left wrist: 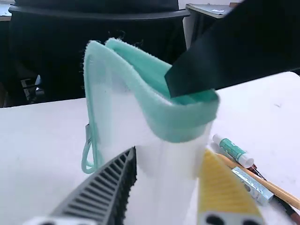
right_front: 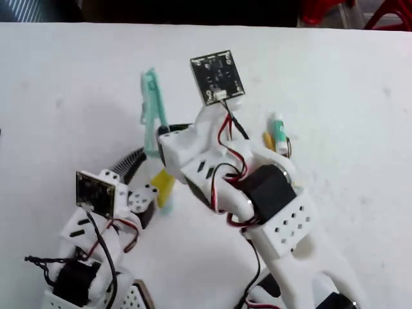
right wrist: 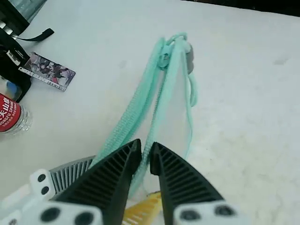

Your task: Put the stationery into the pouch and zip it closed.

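Observation:
A translucent pouch (right_front: 152,106) with teal zipper edges stands on its edge on the white table. My left gripper (left wrist: 169,154) is open around the pouch (left wrist: 154,136), with its grey finger (left wrist: 110,183) on one side and its yellow finger (left wrist: 220,192) on the other. My right gripper (right wrist: 145,146), with black fingers, is shut on the pouch's teal rim (right wrist: 140,101) near that same end; one of its fingers (left wrist: 225,51) reaches into the pouch's mouth. The zipper pull (right wrist: 187,54) is at the far end. The stationery (left wrist: 243,164), a white-and-green tube, pencils and a pen, lies on the table beside the pouch (right_front: 277,132).
A bottle with a red label (right wrist: 9,115), a printed card (right wrist: 47,75) and a black object (right wrist: 11,51) sit off to one side of the table. A black cord (right_front: 38,264) lies by the left arm's base. Dark furniture stands beyond the table's far edge (left wrist: 93,47).

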`<state>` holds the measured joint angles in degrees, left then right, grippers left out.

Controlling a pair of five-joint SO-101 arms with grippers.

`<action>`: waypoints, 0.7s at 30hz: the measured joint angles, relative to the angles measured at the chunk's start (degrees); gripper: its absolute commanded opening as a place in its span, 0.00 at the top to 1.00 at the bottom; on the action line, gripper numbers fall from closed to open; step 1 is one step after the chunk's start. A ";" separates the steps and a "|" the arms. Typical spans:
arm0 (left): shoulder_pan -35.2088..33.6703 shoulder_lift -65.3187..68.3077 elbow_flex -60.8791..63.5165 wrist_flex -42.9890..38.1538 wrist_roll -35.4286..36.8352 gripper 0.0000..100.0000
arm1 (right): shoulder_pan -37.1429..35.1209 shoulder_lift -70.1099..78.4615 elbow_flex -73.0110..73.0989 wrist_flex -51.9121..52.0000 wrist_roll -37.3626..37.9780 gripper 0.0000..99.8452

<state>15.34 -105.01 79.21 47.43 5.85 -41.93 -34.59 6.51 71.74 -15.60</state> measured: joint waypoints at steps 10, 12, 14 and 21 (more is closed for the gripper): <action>2.73 -0.09 0.00 -0.44 -7.65 0.95 | -0.88 -0.44 0.00 0.26 0.70 0.95; 3.16 -0.09 0.00 -0.35 -7.65 0.95 | -0.88 -0.09 0.00 0.26 3.16 0.88; 3.52 -0.09 0.00 -0.44 -7.65 0.95 | -0.97 0.09 -1.05 0.35 6.86 0.80; 3.60 -0.09 0.00 -0.09 -7.65 0.95 | -0.97 -5.45 -16.79 3.43 14.07 0.76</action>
<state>18.95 -105.10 79.21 47.34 -1.80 -42.90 -40.04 -10.29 75.16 -1.54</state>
